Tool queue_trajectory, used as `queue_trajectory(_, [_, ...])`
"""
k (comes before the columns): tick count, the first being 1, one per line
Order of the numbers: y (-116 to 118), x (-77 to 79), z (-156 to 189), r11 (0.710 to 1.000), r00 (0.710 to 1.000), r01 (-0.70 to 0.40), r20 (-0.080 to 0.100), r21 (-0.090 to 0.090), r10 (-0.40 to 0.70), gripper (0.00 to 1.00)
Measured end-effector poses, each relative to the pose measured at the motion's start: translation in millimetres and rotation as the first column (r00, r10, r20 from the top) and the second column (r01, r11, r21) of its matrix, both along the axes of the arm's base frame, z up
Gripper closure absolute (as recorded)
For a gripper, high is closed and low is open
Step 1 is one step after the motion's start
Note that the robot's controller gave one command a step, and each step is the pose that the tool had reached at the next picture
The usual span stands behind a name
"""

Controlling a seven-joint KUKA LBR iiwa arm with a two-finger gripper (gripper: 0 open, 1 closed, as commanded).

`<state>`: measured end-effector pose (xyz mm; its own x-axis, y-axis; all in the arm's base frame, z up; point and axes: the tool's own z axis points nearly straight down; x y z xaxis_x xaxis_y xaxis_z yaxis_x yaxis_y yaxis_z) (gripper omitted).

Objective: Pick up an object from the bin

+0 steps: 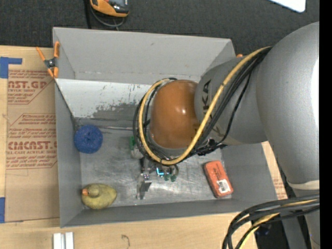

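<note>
Orange-covered wrist (174, 113) looms over the bin (140, 38), its gripper (142, 187) low above bare floor near the front wall; apart or together, I cannot tell. Nothing looks picked yet: yellow duck (98, 196) front-left corner, blue ball (88, 139) by the left wall, orange block (217, 178) front-right.

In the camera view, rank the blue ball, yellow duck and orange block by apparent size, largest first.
1. Blue ball and yellow duck: about alike, so unranked.
2. Orange block: slightly smaller, though close.
</note>
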<state>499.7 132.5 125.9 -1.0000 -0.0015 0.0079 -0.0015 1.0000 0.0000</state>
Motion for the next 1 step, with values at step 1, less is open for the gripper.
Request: queue_trajectory(1, [-0.1,0.6,2.1,1.000,1.000,0.000,0.003,0.000,0.000,0.00])
